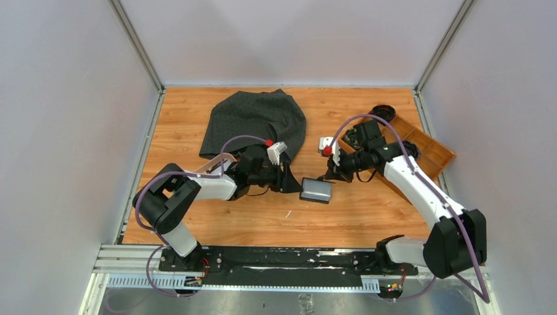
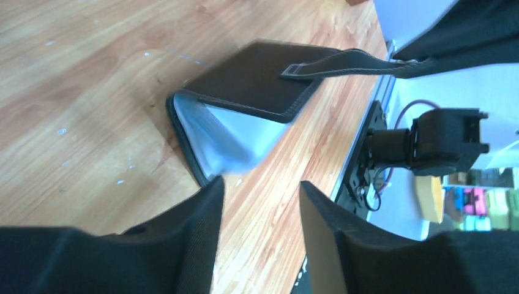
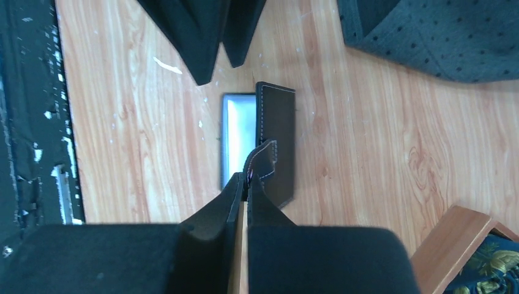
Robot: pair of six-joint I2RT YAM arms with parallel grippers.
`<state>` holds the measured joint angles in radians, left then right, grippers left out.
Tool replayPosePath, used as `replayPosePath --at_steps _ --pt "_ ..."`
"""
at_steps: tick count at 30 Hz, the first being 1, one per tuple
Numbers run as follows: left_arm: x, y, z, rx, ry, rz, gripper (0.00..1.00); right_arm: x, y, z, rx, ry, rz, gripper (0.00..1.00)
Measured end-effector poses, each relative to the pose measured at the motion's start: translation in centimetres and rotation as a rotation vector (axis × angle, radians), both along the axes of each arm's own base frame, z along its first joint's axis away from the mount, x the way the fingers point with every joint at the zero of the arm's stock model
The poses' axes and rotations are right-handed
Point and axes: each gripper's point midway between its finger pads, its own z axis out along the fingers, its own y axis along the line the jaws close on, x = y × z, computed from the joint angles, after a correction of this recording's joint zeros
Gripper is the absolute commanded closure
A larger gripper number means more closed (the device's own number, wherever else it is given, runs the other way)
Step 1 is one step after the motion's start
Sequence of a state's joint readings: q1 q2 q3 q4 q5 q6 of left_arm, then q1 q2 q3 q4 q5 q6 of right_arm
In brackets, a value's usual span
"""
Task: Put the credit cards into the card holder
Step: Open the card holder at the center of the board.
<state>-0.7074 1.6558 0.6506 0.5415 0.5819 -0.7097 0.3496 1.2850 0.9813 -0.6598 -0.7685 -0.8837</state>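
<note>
The black card holder lies mid-table, its top flap lifted so the greyish-blue inside shows. My right gripper is shut on the holder's strap, which runs taut from the flap in the left wrist view. My left gripper stands open just short of the holder's near edge, with only bare wood between its fingers. In the top view the left gripper is left of the holder and the right gripper is at its far right side. No credit cards are in view.
A dark dotted cloth lies bunched at the back, behind the left arm. A long wooden tray sits at the right edge, its corner close to my right wrist. A dark round object lies in the tray's far corner.
</note>
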Motion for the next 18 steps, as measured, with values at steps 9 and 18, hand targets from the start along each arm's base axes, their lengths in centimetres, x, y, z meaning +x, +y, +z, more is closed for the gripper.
replayPosePath --at_steps 9,18 --pt "0.6 3.9 2.5 -0.022 -0.061 0.106 0.34 -2.1 0.0 0.4 0.061 0.068 -0.002 1.0" --pt "-1.2 6.1 1.7 0.011 -0.109 0.143 0.28 0.2 -0.9 -1.5 -0.006 0.126 -0.175 1.0"
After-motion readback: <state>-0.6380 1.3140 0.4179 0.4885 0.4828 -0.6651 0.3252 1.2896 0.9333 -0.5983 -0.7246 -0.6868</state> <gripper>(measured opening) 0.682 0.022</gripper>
